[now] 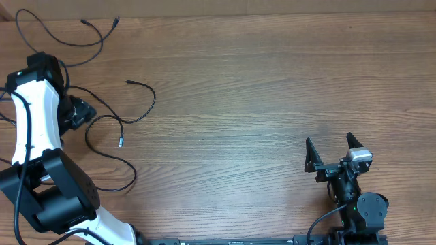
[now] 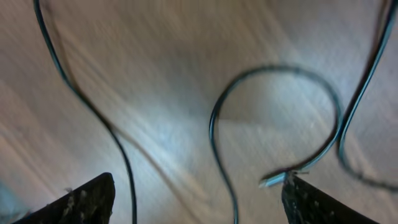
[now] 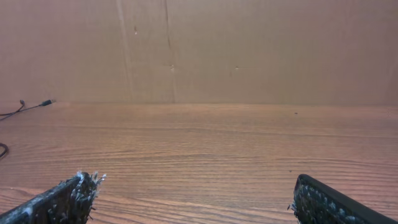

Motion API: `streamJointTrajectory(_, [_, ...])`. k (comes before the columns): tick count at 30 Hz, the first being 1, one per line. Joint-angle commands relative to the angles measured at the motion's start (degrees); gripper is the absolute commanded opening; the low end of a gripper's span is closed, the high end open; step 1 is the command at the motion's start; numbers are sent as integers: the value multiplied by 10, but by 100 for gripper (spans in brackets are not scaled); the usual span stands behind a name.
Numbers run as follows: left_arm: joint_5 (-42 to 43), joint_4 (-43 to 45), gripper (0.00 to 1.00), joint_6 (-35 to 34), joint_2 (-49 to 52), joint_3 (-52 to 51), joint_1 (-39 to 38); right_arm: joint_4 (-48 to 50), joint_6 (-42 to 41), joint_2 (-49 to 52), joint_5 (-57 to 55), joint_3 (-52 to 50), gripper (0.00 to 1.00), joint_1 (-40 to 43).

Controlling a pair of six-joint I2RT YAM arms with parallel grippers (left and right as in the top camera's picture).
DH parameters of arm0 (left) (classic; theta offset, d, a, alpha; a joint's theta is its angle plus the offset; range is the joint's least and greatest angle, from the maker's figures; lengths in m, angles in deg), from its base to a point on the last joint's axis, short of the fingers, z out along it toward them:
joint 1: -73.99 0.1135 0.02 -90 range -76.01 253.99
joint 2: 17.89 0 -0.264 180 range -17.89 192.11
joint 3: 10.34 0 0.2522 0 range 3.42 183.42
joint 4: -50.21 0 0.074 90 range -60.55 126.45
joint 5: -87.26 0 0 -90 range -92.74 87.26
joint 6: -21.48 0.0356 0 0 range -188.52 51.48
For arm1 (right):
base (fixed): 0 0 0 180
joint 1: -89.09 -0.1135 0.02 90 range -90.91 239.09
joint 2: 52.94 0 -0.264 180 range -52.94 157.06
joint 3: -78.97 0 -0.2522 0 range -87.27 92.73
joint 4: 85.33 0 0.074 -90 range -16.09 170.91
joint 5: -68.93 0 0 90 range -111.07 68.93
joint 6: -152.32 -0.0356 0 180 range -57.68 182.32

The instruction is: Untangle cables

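Several thin black cables lie as loose curvy strands on the left of the wooden table. One loops at the far left corner (image 1: pixel 68 42); another curves from a plug (image 1: pixel 129 82) round to a plug end (image 1: pixel 121 143). My left gripper (image 1: pixel 80 112) is open above them. In the blurred left wrist view, two strands (image 2: pixel 214 124) run between its fingers (image 2: pixel 199 199) and a plug tip (image 2: pixel 273 180) lies by the right finger. My right gripper (image 1: pixel 334 151) is open and empty at the near right, also in the right wrist view (image 3: pixel 199 196).
The left arm's white body (image 1: pixel 30 116) and black base (image 1: pixel 54 194) stand over the table's left edge. A brown wall (image 3: pixel 199 50) rises behind the table. Cable ends (image 3: pixel 43 102) show far left in the right wrist view.
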State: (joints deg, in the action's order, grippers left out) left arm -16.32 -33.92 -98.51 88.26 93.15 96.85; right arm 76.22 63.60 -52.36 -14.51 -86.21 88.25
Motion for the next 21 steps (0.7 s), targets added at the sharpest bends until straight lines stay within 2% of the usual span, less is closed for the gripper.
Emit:
streamJointTrajectory(1, [-60, 28, 88, -9, -4, 6, 0, 3, 5, -4, -5, -6, 100, 1])
streamJointTrajectory(12, [-63, 216, 80, 10, 9, 6, 108, 3, 5, -4, -5, -6, 100, 1])
streamJointTrajectory(16, [-60, 283, 80, 53, 35, 6, 149, 3, 5, -4, -5, -6, 100, 1])
streamJointTrajectory(18, [-61, 334, 80, 101, 64, 6, 171, 3, 5, -4, -5, -6, 100, 1])
streamJointTrajectory(21, [-60, 376, 80, 114, 101, 6, 189, 3, 5, -4, -5, -6, 100, 1])
